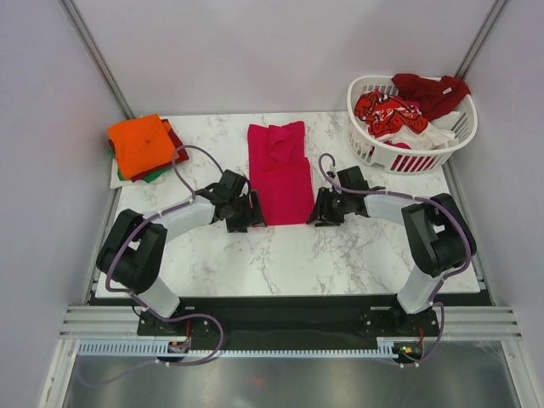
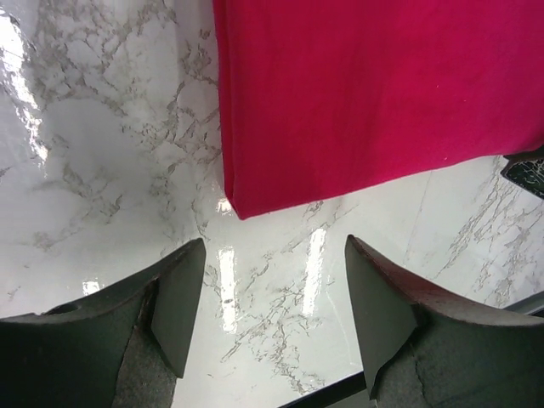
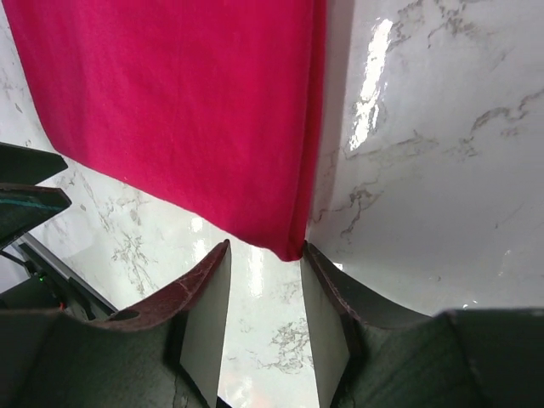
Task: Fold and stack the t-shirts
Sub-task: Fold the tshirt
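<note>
Layout: one magenta t-shirt (image 1: 280, 174) is being seen lying flat in the middle of the marble surface (image 1: 289, 255). It is folded into a long strip running away from the arm bases.

Left side: the left end effector (image 2: 272, 255) is being held low at the near left corner of the strip. Its fingers are being kept wide apart with nothing between them. The corner of the cloth is being seen just ahead of the fingertips, with a band of bare marble between cloth and fingers.

Right side: the right end effector (image 3: 263, 251) is being held low at the near right corner. Its fingers are being kept apart, though more narrowly than the left pair. The pointed tip of the corner is being seen right at the mouth of the gap, just beside the right-hand fingertip. Marble is showing through the gap below it, and no cloth is being pinched.

Count: two end effectors and one t-shirt between them. One pile is being seen at the far left corner of the surface, with an orange t-shirt (image 1: 140, 143) on top. Green, dark red and white edges are showing beneath it.

One white slatted basket (image 1: 408, 160) is being seen at the far right corner. A red-patterned t-shirt (image 1: 387, 110), a dark red t-shirt (image 1: 429, 89) and some white cloth are heaped inside.
</note>
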Tool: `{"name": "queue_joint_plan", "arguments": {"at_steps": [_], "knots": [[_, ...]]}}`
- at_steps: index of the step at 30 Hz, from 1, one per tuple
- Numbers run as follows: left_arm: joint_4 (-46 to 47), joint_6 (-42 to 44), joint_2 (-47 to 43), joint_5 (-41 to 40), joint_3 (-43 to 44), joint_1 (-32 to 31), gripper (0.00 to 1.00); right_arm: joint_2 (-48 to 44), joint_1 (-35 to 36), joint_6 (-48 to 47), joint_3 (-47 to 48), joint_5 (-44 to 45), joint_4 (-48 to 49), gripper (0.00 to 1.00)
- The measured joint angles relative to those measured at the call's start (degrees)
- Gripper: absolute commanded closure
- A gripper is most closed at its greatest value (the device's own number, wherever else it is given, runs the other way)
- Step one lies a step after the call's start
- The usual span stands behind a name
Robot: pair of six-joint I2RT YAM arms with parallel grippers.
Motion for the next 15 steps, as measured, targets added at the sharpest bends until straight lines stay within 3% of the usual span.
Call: {"name": "queue_joint_plan", "arguments": {"at_steps": [15], "knots": [[0.0, 0.17, -0.02, -2.38, 1.18, 0.0, 0.28, 1.53, -2.56, 0.33, -0.17, -2.78, 3.13, 0.6]]}}
